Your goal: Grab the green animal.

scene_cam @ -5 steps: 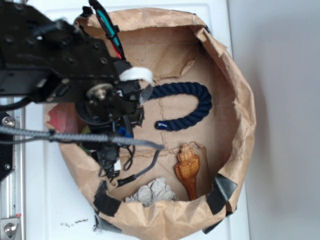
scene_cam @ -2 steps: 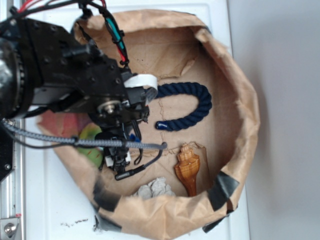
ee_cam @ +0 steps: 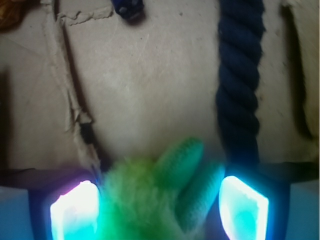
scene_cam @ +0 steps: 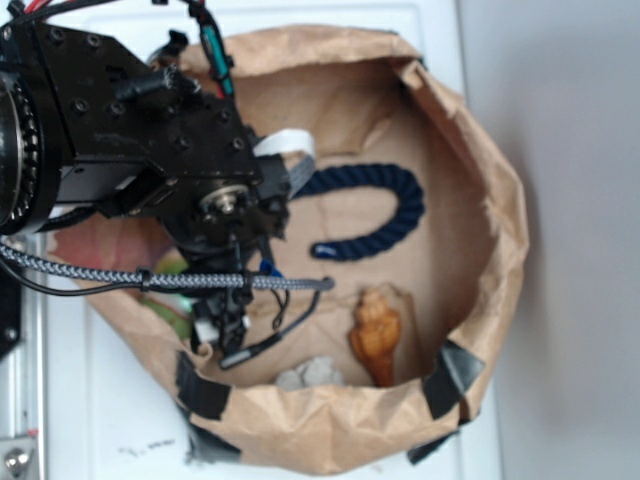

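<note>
The green animal (ee_cam: 160,200), a fuzzy lime-green soft toy, fills the space between my two glowing fingers at the bottom of the wrist view. My gripper (ee_cam: 159,202) is shut on it: the left pad (ee_cam: 75,212) presses its fur and the right pad (ee_cam: 242,207) meets one of its green limbs. In the exterior view only a sliver of the green animal (scene_cam: 165,303) shows by the paper bag's left wall. The black arm (scene_cam: 180,170) hides the fingers themselves.
A brown paper bag (scene_cam: 480,170) with a rolled rim holds everything. A dark blue rope (scene_cam: 395,215) curves across its middle, and the rope (ee_cam: 239,85) runs just right of my fingers. An orange-brown conch shell (scene_cam: 375,335) and a grey-white shell piece (scene_cam: 312,373) lie near the front rim.
The arm has shifted slightly right and looms larger in the exterior view. The green animal still shows beside it, and the bag's rim has changed shape.
</note>
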`<state>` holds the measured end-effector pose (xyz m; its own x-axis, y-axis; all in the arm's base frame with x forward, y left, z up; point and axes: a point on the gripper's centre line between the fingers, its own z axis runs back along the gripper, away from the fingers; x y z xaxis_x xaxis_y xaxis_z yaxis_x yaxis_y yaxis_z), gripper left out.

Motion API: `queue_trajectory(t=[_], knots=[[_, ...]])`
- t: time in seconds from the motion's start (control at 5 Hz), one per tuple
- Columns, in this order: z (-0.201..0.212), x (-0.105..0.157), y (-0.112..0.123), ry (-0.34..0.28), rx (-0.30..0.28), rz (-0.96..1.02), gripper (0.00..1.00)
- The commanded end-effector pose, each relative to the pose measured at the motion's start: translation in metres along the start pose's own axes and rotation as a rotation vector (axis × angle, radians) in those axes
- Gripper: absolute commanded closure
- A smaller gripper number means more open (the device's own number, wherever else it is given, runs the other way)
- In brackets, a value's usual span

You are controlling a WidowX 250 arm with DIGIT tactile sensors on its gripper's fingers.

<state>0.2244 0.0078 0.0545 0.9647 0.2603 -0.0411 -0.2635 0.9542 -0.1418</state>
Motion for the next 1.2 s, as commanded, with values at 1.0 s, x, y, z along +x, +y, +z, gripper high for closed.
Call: queue_trajectory(t=[1.0], knots=[[0.025, 0.012, -0.001, -0.054, -0.106, 0.008, 0.00]])
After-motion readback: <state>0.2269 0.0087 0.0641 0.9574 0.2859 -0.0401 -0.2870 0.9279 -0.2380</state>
